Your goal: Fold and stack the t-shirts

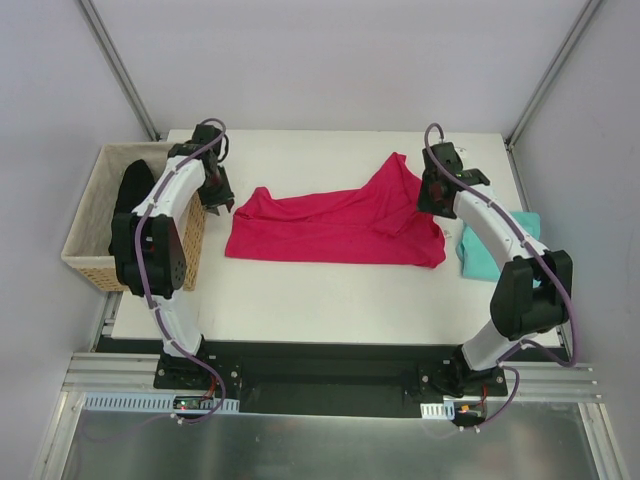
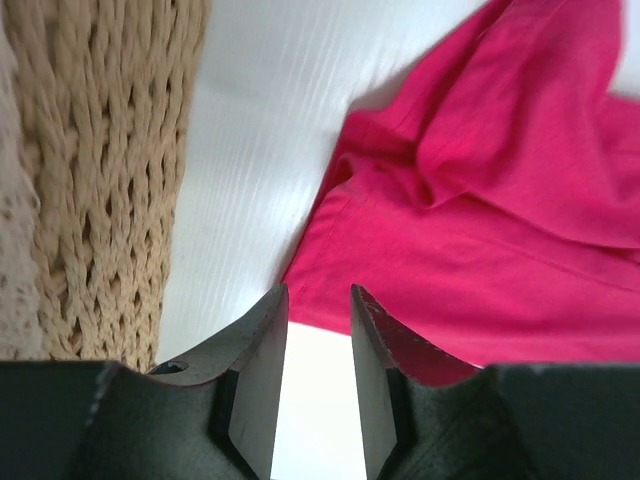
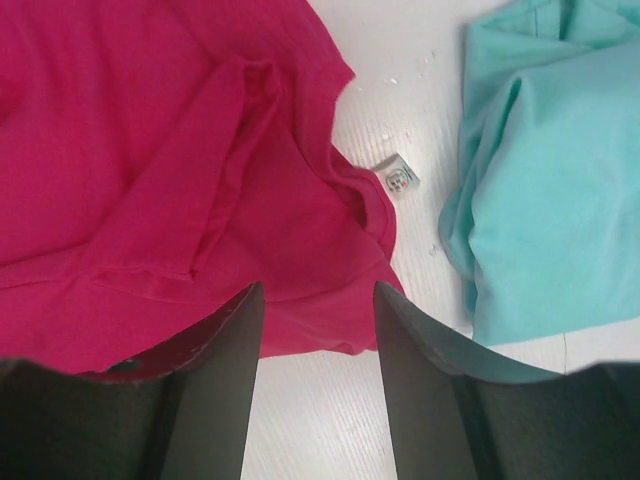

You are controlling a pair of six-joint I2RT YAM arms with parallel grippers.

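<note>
Right now pink t-shirt (image 1: pixel 335 228) lies at middle of desk (image 1: pixel 330 300), part-folded into wide band, one flap peaking toward far rt, neck label (image 3: pixel 398 178) poking out at rt edge. Not a finished fold, I'd judge. Just beside it, teal t-shirt (image 1: pixel 490 255) sits folded at desk's rt edge. So approx half done: pink needs more folds, then stacking w/ teal. L end effector (image 1: pixel 218 205) hovers off pink's left corner, fingers narrowly apart, nothing between. R end effector (image 1: pixel 432 205) over pink's rt edge, fingers apart, no cloth pinched. Black garment (image 1: pixel 130 195) in basket (image 1: pixel 90 260), left of desk.
</note>
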